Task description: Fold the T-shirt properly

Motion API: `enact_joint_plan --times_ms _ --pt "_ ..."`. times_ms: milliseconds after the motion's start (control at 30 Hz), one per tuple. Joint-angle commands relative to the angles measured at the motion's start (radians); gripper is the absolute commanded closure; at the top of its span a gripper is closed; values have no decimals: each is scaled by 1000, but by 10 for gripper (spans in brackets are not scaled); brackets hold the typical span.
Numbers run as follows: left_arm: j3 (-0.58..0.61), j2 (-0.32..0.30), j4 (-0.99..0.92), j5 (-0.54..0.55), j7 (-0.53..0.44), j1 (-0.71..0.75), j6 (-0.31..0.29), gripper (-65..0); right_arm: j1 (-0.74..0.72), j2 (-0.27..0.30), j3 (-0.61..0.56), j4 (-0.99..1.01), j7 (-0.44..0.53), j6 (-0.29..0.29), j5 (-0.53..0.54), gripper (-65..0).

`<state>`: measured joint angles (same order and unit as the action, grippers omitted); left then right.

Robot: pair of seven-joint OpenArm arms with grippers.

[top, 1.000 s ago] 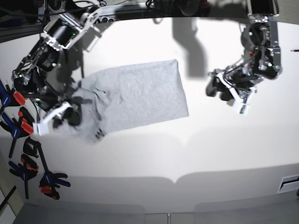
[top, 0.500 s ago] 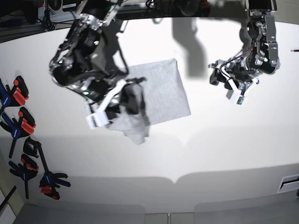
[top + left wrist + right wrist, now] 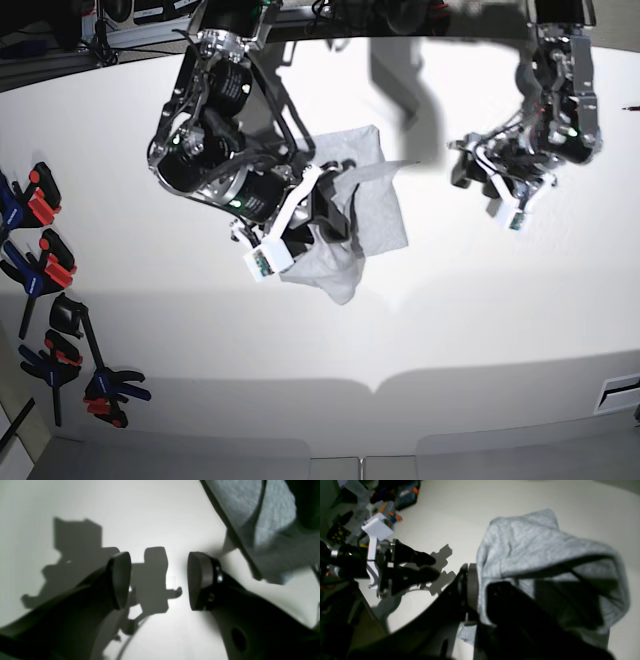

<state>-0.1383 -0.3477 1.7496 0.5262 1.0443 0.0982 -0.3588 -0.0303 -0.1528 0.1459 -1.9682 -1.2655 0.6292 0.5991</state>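
Observation:
The light heather-grey T-shirt (image 3: 382,205) lies on the white table, its left part lifted and carried over the rest. My right gripper (image 3: 325,215) is shut on a bunch of the cloth; in the right wrist view the T-shirt (image 3: 532,537) drapes over the gripper (image 3: 480,590). My left gripper (image 3: 478,183) hovers right of the shirt, open and empty. In the left wrist view its open jaws (image 3: 159,580) are over bare table, with the shirt's edge (image 3: 275,517) at upper right. No lettering or tag shows.
Several blue, black and red clamps (image 3: 50,270) lie along the table's left edge. The white table (image 3: 450,330) stretches in front of the shirt. Cables and gear sit along the back edge (image 3: 150,20). The left gripper also shows in the right wrist view (image 3: 427,566).
My right arm has swung from the far left toward the right, dragging the shirt's left part up and over the rest. The left arm has barely moved.

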Motion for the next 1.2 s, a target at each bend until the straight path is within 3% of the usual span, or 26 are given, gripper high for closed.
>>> enact_joint_plan --times_ms 0,167,200,267,333,533,700,833,900,1067,1167 --pt "-5 -35 18 13 -20 -22 0 -331 -16 -4 -2 -14 31 6 28 0" --pt "-5 -153 18 16 -19 -50 5 -331 -16 -4 -2 -14 30 6 64 0" --pt "-5 -173 18 17 -20 -51 19 -331 -16 -4 -3 -14 30 6 85 -27" --pt "-5 -207 18 16 -21 -51 57 -331 -16 -4 -3 -14 29 6 129 -140" --pt "-5 -229 18 15 -20 -51 77 -331 -16 -4 -3 -14 18 6 183 -191" --pt "-5 -237 18 16 -21 -51 79 -331 -11 -4 -3 -14 -18 8 232 -197" --pt "-5 -237 18 16 -21 -51 79 -331 -4 -4 -3 -14 -16 8 249 -247" --pt "-5 -237 18 16 -20 -51 79 -331 -5 -2 -10 -15 -45 63 193 -251" --pt "-5 -237 18 16 -20 -51 79 -331 14 75 -50 -15 -48 69 154 -269" --pt "-5 -237 18 21 -21 -51 79 -331 39 330 -244 -27 -102 69 152 -272" --pt "-5 -237 18 61 -21 -51 79 -331 39 438 -360 -78 -122 69 150 -271"
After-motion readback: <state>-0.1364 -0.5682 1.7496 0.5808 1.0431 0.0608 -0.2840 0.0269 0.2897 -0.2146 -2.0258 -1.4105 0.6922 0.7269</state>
